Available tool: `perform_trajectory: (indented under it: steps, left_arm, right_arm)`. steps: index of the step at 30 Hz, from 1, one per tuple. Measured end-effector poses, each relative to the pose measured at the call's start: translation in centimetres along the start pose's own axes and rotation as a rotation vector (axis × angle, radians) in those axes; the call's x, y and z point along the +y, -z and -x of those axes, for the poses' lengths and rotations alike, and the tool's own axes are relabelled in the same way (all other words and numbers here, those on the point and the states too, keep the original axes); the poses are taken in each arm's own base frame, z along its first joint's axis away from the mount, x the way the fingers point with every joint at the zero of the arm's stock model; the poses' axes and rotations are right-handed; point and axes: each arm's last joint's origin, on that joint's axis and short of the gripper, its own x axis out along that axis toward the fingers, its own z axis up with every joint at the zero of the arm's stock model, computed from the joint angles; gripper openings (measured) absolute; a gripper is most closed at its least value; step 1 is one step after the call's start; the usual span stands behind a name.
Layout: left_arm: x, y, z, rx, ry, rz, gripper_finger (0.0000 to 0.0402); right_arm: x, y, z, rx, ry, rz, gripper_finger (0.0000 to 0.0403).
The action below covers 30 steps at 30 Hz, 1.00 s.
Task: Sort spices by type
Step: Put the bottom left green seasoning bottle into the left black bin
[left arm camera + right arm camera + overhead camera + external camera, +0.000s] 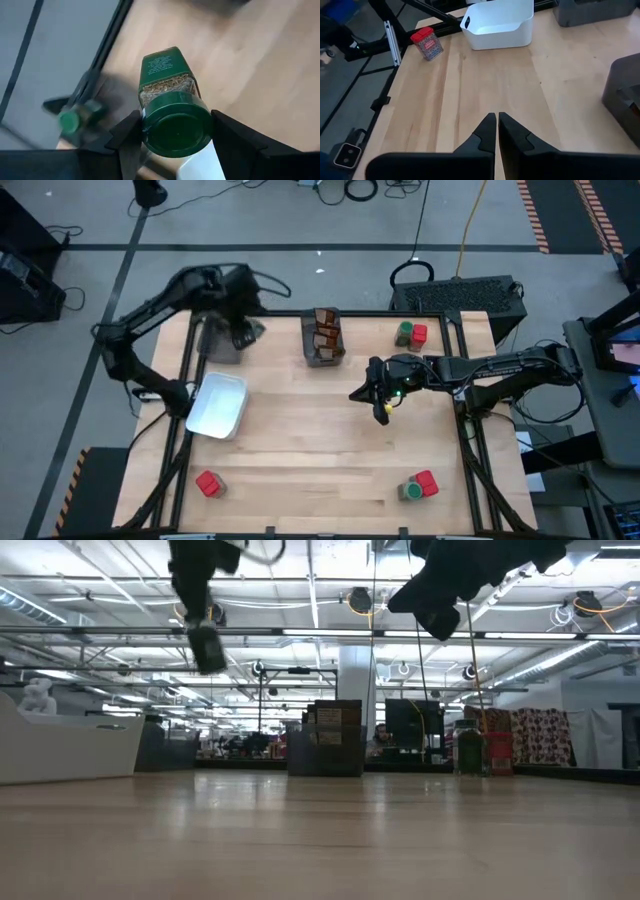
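The work surface is a light wooden table top (320, 430) carried on a black metal frame (183, 370). The surrounding floor (300, 220) is grey, marked with dark lines and, toward one corner, orange-and-black hazard striping (532, 215). Black and yellow cables (465, 225) lie on the floor behind the table. Overhead, an open ceiling (320, 600) carries exposed beams, pipes and strip lights. A column (352, 690) stands in the middle distance, with patterned fabric (545, 735) hanging to one side.
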Motion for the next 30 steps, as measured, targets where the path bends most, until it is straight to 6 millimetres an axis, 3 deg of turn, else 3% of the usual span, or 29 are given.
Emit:
perform_trajectory:
  steps: [7, 12, 17, 30]
  left_arm:
    - [5.5, -0.9, -3.6, 0.133, -0.002, 0.197, 0.0208]
    - [8.2, -0.6, -5.1, 0.179, 0.022, 0.302, 0.0208]
    - [9.8, 0.6, -6.6, 0.246, 0.027, 0.369, 0.0208]
    - [11.6, 4.2, -10.3, 0.421, 0.068, 0.474, 0.0208]
  right_arm:
    - [0.0, 0.0, 0.0, 0.002, -0.001, -0.055, 0.0]
    - [0.3, 0.1, 0.0, 0.007, -0.009, -0.062, 0.0]
    - [0.5, 0.2, -0.1, 0.01, -0.013, -0.058, 0.0]
    - [0.5, 0.2, 0.0, 0.014, -0.01, -0.046, 0.0]
